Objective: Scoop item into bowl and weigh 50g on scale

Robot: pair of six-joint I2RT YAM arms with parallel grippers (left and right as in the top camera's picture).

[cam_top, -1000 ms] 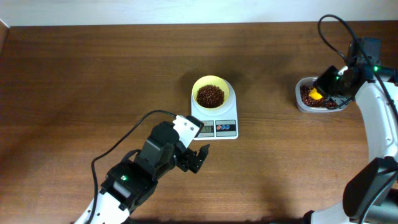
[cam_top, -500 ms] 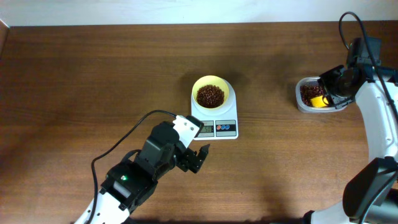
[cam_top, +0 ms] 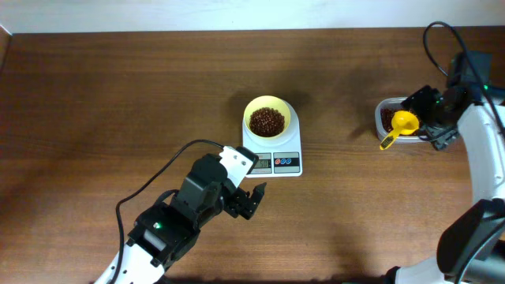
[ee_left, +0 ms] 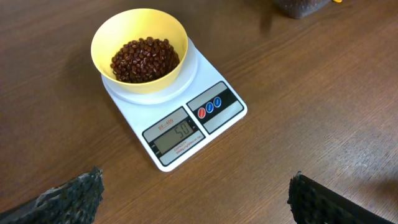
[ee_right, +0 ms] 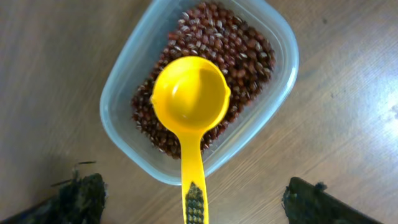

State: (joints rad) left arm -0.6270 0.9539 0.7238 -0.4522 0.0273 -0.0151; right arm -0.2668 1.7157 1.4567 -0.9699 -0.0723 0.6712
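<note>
The pale-yellow bowl [cam_top: 267, 118] [ee_left: 140, 43] stands on the white scale [cam_top: 273, 160] [ee_left: 211, 118], holding a heap of the item, red-brown beans [ee_left: 144, 59]. The display shows 50. My left gripper [cam_top: 254, 201] [ee_left: 194, 180] hovers open just in front of the scale, nothing between its fingers. At the right, a yellow scoop [cam_top: 403, 124] [ee_right: 189, 99] lies empty on more beans [ee_right: 242, 56] in a clear tub [cam_top: 379, 120] [ee_right: 118, 106]. Its handle sticks out over the tub's rim. My right gripper [cam_top: 428, 120] [ee_right: 193, 183] is open, its fingers wide on either side of the handle and apart from it.
Bare brown wood surrounds the scale and the tub. The left arm's black cable [cam_top: 154, 185] loops over the table at front left. The right arm [cam_top: 481, 150] runs down the right edge. A pale wall borders the far side.
My right gripper opened, let go of the scoop and drew back to the right. The scoop now rests in the tub with its handle over the rim. The left arm has not moved.
</note>
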